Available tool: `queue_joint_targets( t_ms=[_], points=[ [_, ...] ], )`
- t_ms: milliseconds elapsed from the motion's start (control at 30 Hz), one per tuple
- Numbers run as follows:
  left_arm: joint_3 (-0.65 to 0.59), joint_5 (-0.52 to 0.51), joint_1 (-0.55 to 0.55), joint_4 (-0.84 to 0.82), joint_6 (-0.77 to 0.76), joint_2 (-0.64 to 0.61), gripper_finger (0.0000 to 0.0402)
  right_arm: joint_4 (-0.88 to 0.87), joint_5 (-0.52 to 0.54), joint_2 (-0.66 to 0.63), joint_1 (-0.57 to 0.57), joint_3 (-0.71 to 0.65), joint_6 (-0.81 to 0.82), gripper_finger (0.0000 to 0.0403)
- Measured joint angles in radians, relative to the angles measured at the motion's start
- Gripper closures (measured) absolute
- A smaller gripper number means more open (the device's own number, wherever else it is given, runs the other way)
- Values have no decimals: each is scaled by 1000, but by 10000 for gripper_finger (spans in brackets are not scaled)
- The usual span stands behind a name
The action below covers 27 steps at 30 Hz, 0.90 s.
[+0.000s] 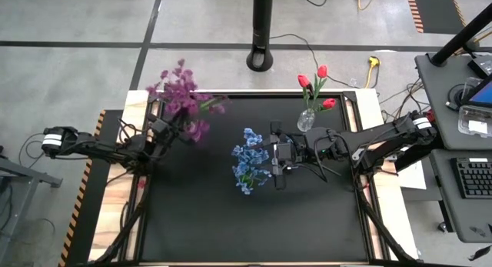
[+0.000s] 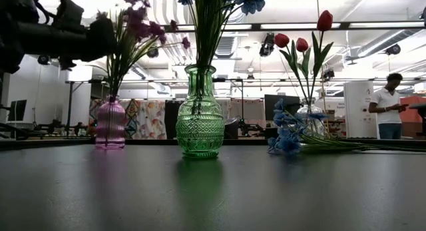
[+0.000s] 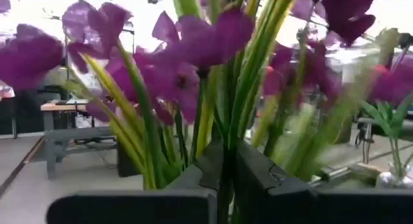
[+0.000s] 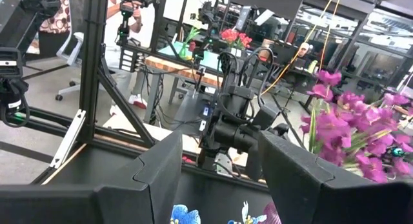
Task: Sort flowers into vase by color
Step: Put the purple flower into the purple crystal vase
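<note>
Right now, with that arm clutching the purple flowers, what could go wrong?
The left tool is shut on the purple flowers above the pink vase; a tug might tip that vase. The right tool stands open beside the blue flowers in the green vase; a bump could topple it.

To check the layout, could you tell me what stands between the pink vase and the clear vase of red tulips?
In the low view, the green vase stands between the pink vase and the clear vase of red tulips.

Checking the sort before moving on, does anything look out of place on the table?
Yes: one blue flower stem lies flat on the table beside the clear vase of red tulips, while the other blue flowers stand in the green vase.
</note>
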Motion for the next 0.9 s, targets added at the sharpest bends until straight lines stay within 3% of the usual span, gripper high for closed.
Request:
queue_joint_targets(
  t_ms=[900],
  points=[
    [-5,25,0,-99,-81,61,393,1,0,0,0,0,-8,209]
  ],
)
